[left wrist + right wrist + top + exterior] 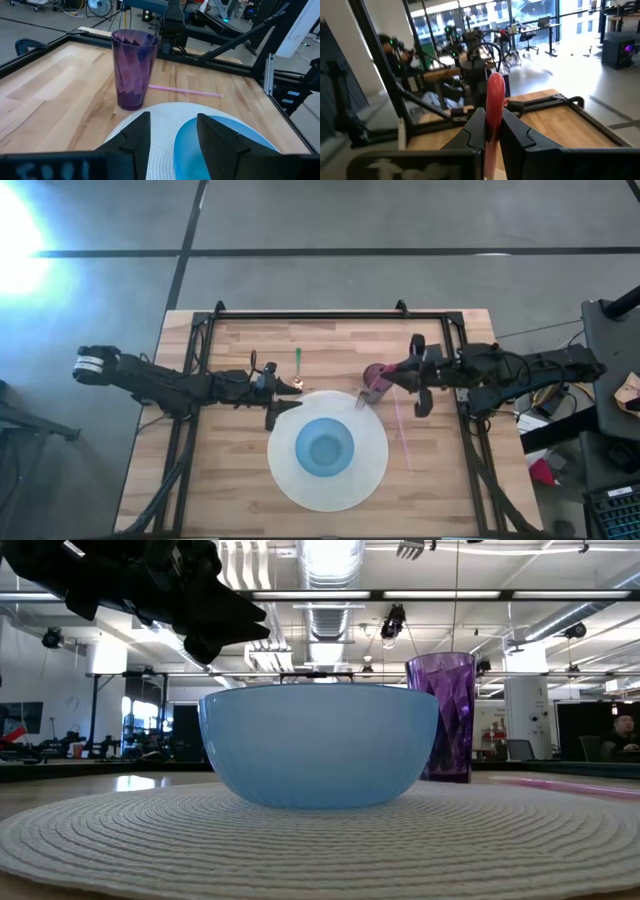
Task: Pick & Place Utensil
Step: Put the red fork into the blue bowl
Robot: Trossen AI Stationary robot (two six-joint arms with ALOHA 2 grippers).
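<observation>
The left gripper (283,408) is positioned over the wooden table (230,470) at the left rim of the round white woven placemat (300,485). In the left wrist view its two dark fingers (135,137) are seen spread apart with nothing between them, above the placemat edge.

Just beyond the left gripper, a green-handled utensil (297,365) is seen lying on the table, handle pointing toward the far edge; its head end is a spoon bowl.

A light blue bowl (325,447) is seated at the centre of the placemat. In the low view the bowl (318,745) is shown upright on the woven surface.

A purple faceted tumbler (377,383) is placed upright on the table just beside the far right rim of the placemat. In the low view the tumbler (441,718) appears behind and to the right of the bowl.

The right gripper (390,370) is held at the tumbler. In the right wrist view its fingers (517,132) are closed on a red-handled utensil (494,107), whose handle projects upright between them. In the low view fork tines (410,549) are visible high above the tumbler.

A pink straw (403,430) is laid on the table to the right of the placemat, apart from the tumbler.
</observation>
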